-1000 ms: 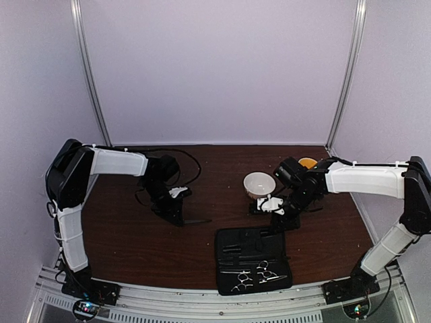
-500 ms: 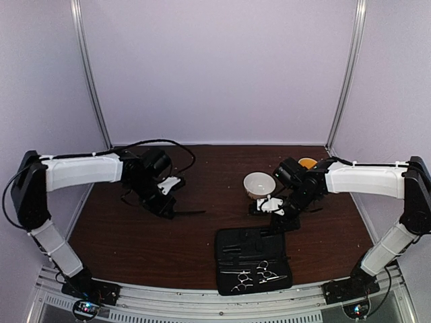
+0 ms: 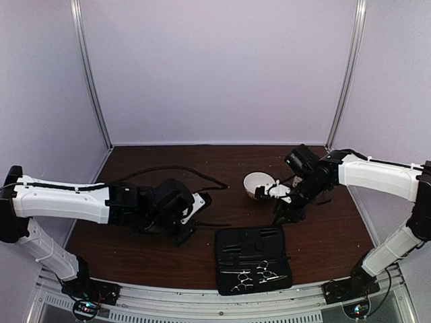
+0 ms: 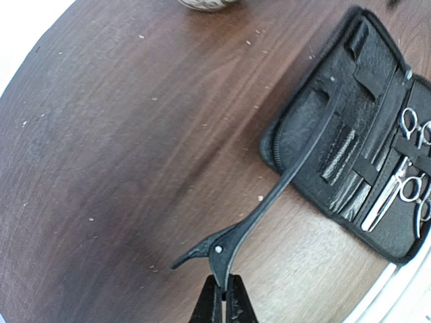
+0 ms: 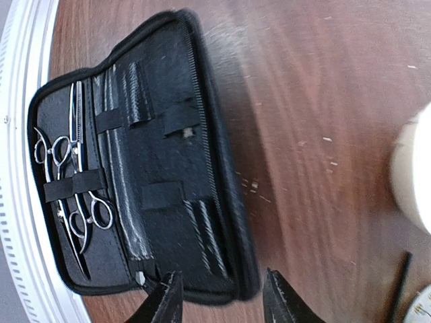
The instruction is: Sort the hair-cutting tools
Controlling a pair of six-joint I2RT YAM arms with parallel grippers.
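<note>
A: Surface and room, quick?

B: Dark brown wood worktop (image 3: 135, 250), a few pale specks on it. Plain lilac walls (image 3: 222, 74), two metal posts (image 3: 91, 74) at the back corners, a silver rail (image 3: 202, 306) along the near edge.

A: What's on it?

B: An open black case (image 5: 168, 168) at 6 o'clock of the worktop and a white bowl (image 3: 259, 183) at 12 o'clock from the case.

A: Left pincer?

B: The left pincer (image 4: 222, 286) is clamped tight on the hinge end of a long black clip (image 4: 283, 178). In the top view it sits at 10 o'clock of the case, and the clip sticks out toward 3 o'clock. In the wrist view the clip's tip overlaps the case's edge. Can't tell whether it touches.

A: Scissors?

B: Two silver scissors (image 4: 380, 202) lie side by side under straps in the near half of the case, well apart from both pincers.

A: Right pincer?

B: The right pincer (image 5: 221, 299) has its fingers spread, nothing between them. It hangs over the case's far edge, at 1 o'clock of the case in the top view, and the bowl is just beside it at 10 o'clock.

A: Second black piece?

B: A thin black stick (image 5: 401, 279) shows near the bowl in the right wrist view. Too little of it shows to say more.
</note>
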